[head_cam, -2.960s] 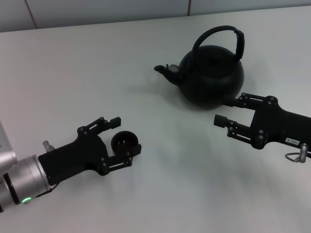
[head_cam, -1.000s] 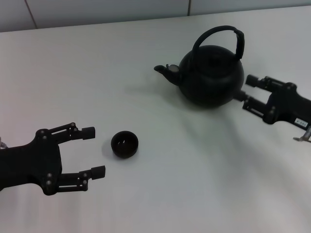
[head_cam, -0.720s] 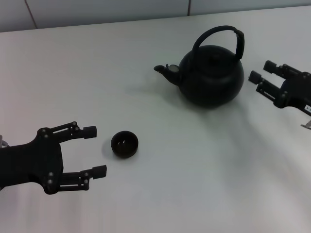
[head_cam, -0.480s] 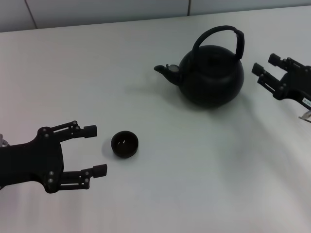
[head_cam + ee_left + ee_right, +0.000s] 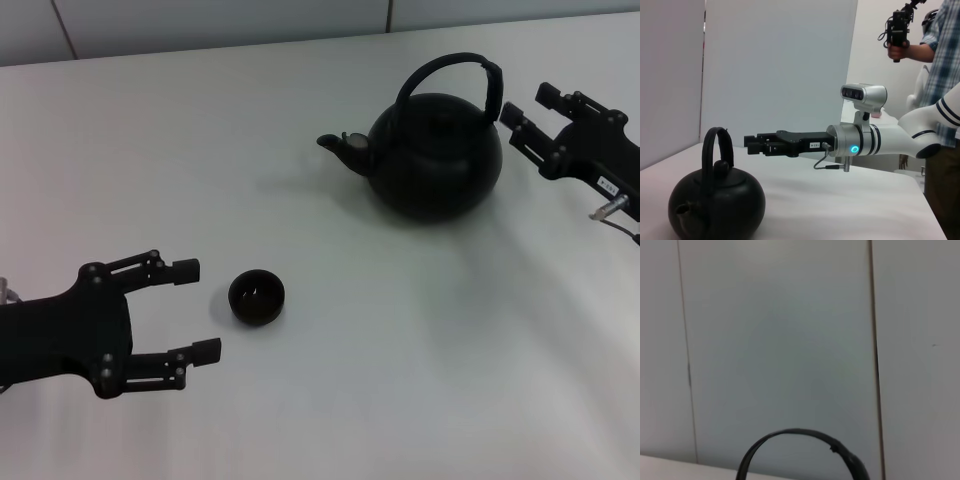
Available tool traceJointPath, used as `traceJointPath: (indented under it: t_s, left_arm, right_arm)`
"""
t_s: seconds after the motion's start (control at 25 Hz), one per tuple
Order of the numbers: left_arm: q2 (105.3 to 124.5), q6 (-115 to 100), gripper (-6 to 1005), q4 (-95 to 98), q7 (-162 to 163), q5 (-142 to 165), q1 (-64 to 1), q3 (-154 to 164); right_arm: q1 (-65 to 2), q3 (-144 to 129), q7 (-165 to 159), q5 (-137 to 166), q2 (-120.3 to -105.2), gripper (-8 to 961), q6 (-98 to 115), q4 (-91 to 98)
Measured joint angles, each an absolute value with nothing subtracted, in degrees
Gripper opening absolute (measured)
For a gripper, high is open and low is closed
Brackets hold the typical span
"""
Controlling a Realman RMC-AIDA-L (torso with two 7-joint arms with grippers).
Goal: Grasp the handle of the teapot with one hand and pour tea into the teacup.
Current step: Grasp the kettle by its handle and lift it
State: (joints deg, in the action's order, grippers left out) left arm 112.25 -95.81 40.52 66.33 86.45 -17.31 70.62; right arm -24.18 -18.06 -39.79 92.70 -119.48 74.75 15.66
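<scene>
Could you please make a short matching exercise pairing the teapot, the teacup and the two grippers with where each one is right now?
Things:
1. teapot
2. teacup
3. left gripper
4. right gripper

Places:
A. open, raised beside the thick sleeve of the handle
B. far right part of the table, spout pointing left
D. open, just left of the small cup, not touching it
C. between the pot and the near left arm

Pairs: 1-B, 2-C, 3-D, 4-A

Bright, even, diffuse light from above; soft faint shadows on the bench [image 5: 330,400] just beside the teapot [image 5: 436,155]. Matte black surfaces swallowing detail. No glare. Slight softness throughout.
</scene>
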Motion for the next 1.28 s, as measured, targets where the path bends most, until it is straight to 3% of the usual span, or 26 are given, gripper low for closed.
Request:
traceJointPath:
  t_s: [0.28, 0.92, 1.28]
  left_arm:
    - [113.38, -95.6, 846, 40.7, 66.3, 91.3, -17.6, 68.5]
    - [113.6, -95.7, 846, 40.8, 66.1, 91.8, -17.5, 67.6]
    - [113.8, -95.6, 846, 40.8, 66.0, 91.9, -17.2, 67.1]
  right_arm:
    - [-26.2, -17.9, -37.5, 90.2, -119.45, 544, 71.2, 13.0]
    - [-28.2, -17.8, -35.4, 87.4, -119.46, 544, 69.3, 9.9]
    - [-28.7, -17.8, -35.4, 87.1, -119.46, 487, 68.0, 9.1]
